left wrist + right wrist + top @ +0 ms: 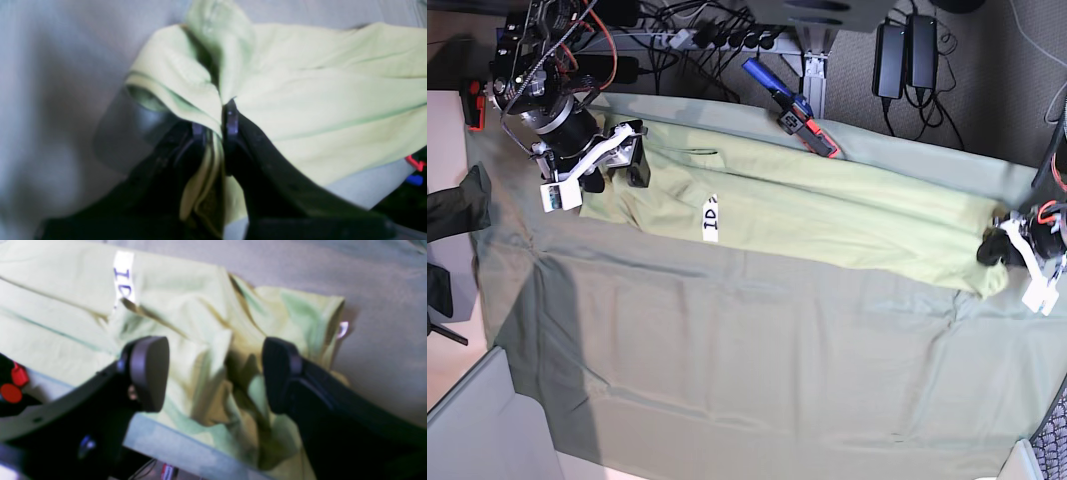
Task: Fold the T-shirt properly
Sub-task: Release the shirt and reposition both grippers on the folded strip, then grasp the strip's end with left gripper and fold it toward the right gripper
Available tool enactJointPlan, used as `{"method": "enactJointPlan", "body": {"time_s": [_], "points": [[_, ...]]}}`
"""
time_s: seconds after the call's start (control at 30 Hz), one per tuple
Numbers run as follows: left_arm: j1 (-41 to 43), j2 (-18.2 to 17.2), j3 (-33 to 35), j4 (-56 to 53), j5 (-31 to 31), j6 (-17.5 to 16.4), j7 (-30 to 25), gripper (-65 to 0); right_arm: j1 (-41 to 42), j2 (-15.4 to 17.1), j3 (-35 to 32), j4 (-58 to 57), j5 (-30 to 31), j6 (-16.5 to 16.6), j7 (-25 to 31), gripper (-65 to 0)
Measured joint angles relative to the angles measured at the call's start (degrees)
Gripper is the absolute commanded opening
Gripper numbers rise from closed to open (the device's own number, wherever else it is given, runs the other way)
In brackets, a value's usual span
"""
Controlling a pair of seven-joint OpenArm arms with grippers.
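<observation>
The pale yellow-green T-shirt (827,215) lies in a long folded band across the far half of the table, with a white ID tag (711,218) on it. My left gripper (215,125) is shut on a bunched corner of the T-shirt (317,100) at the base view's right end (997,250). My right gripper (215,373) is open, its pads (148,371) astride rumpled T-shirt cloth (206,350) at the band's left end (617,165).
A dull grey-green sheet (747,350) covers the table. A blue and red tool (789,106) lies at the far edge. A dark garment (449,215) hangs at the left edge. Cables and power bricks (905,50) lie behind the table.
</observation>
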Motion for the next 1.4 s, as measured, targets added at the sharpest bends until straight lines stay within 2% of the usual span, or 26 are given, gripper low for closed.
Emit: {"method": "enactJointPlan", "body": {"time_s": [0.23, 0.43, 0.57, 0.67, 0.8, 0.87, 1.03, 1.17, 1.4], "points": [[-4.8, -3.1, 0.1, 1.0, -2.0, -1.7, 0.2, -65.0, 0.0, 0.0, 4.3, 0.0, 0.2, 0.0, 0.0, -21.8], [-4.9, -4.8, -1.9, 1.0, -0.1, -1.9, 0.2, -65.0, 0.0, 0.0, 5.1, 0.0, 0.5, 0.0, 0.0, -21.8], [-5.1, -4.9, -3.7, 1.0, 5.8, -1.9, -5.2, -65.0, 0.0, 0.0, 5.1, 0.0, 0.8, 0.0, 0.1, -21.8], [-5.1, -4.8, -3.6, 1.0, 10.4, -2.1, -6.2, -65.0, 0.0, 0.0, 5.1, 0.0, 1.6, 0.0, 0.1, -21.8], [-5.1, -4.8, -3.6, 1.0, 8.4, -2.1, -6.1, -65.0, 0.0, 0.0, 5.1, 0.0, 2.5, 0.0, 0.5, -21.8], [-4.7, -4.6, -3.6, 3.5, 7.0, -2.1, -3.7, -65.0, 0.0, 0.0, 5.1, 0.0, 2.6, 0.0, 0.5, -21.8], [-1.7, -1.2, -3.1, 18.4, 6.3, -2.4, -3.8, -65.0, 0.0, 0.0, 5.1, 0.0, 2.7, 0.0, 0.5, -21.8], [0.5, 2.0, 2.3, 23.3, 8.5, -2.4, -3.7, -65.0, 0.5, 0.0, 5.1, 0.0, 2.2, 0.0, 0.5, -21.8], [0.8, 13.2, 13.7, 26.8, 19.4, -2.4, -3.4, -65.0, 0.6, 0.0, 5.1, 0.0, 2.1, 0.0, 1.3, -21.8]]}}
